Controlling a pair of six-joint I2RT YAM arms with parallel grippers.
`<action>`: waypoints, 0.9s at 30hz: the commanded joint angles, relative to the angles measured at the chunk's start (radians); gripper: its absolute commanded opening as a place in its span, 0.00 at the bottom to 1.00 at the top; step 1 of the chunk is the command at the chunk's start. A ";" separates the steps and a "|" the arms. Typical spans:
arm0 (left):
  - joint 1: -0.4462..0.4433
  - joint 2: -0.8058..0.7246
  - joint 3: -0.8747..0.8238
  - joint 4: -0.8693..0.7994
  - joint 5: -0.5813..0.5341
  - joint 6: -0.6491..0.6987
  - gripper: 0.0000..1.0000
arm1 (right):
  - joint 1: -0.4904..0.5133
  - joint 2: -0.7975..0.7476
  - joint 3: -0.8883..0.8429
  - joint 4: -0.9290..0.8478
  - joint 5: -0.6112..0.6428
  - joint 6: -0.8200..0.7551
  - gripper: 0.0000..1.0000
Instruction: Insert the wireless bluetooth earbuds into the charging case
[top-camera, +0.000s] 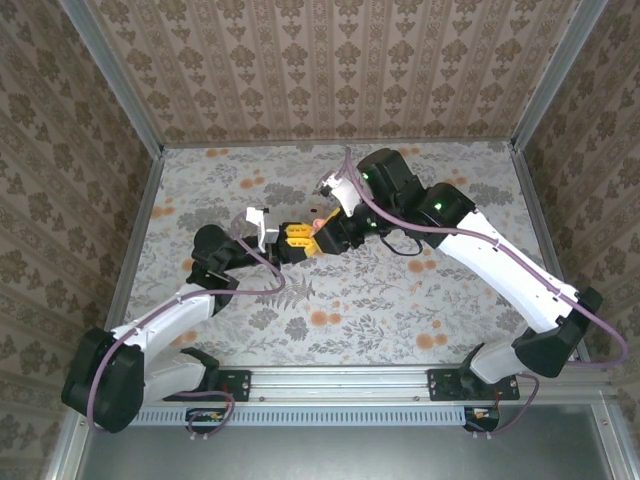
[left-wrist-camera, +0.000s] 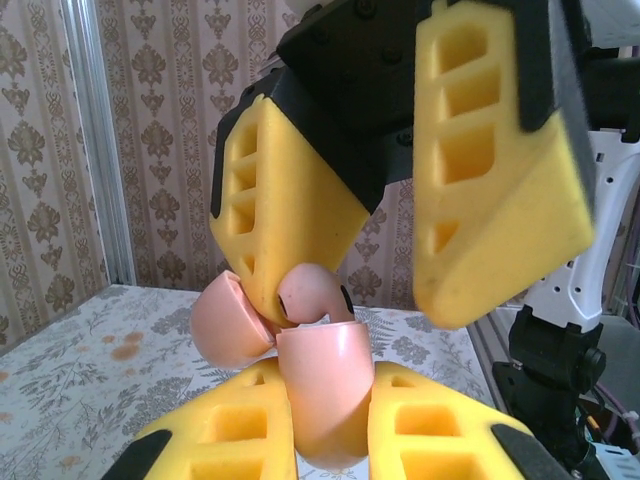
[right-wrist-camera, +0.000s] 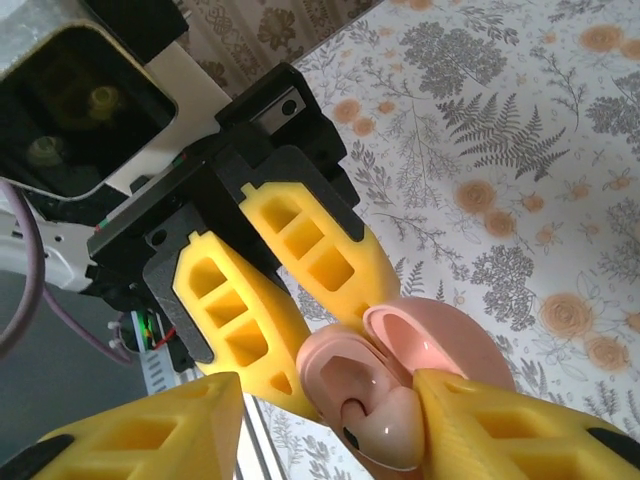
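While the left gripper (left-wrist-camera: 328, 380) clamped the charging case (left-wrist-camera: 322, 410), its long axis lay along those fingers (left-wrist-camera: 225, 430), mouth facing the right gripper (left-wrist-camera: 362, 310), spread wide, one finger touching the earbud (left-wrist-camera: 312, 296).

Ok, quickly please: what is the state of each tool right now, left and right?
Left tool: closed, holding the pink charging case.
Right tool: open, holding nothing.
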 joint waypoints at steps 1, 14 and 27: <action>-0.008 -0.021 0.007 0.021 0.006 0.032 0.00 | 0.006 -0.044 -0.020 0.043 0.046 0.097 0.56; -0.025 -0.014 -0.056 0.026 -0.194 0.197 0.00 | -0.055 -0.204 -0.158 0.165 0.153 0.589 0.61; -0.053 -0.028 -0.084 0.003 -0.328 0.324 0.00 | -0.002 -0.146 -0.209 0.209 0.226 0.840 0.37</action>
